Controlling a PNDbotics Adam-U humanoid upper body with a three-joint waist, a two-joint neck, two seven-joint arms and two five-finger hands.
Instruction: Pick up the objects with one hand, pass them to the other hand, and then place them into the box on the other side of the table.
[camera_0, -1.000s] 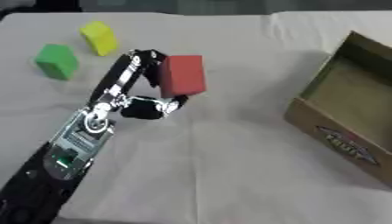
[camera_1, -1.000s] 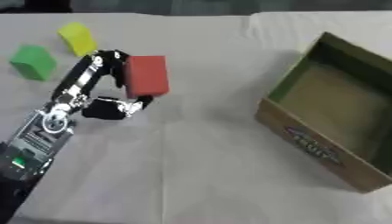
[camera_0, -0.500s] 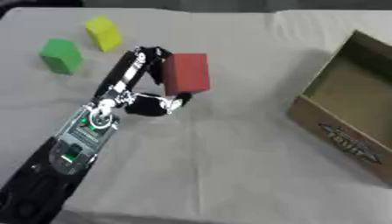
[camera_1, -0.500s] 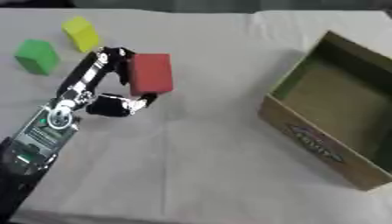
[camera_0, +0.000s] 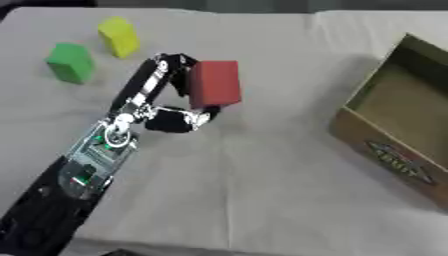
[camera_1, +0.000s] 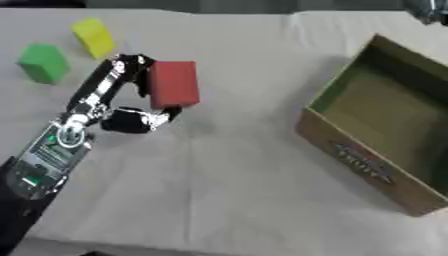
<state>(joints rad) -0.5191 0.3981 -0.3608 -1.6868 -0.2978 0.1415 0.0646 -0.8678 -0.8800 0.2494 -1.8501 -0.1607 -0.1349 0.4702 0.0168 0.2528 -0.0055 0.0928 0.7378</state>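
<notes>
The robot's left hand (camera_0: 162, 102) is grasping a red rectangular block (camera_0: 213, 84) between fingers and thumb, over the grey cloth-covered table (camera_0: 262, 175). A green block (camera_0: 70, 62) and a yellow block (camera_0: 118, 36) stand at far left. The open brown cardboard box (camera_1: 376, 125) sits at right, well apart.

Matt cloth tabletop (camera_0: 262, 190); printed cardboard box (camera_1: 367, 165).

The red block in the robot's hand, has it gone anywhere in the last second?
No, barely. The red block sits between the left hand's fingers and thumb about as far from the box as before; the whole view shifted slightly.
</notes>
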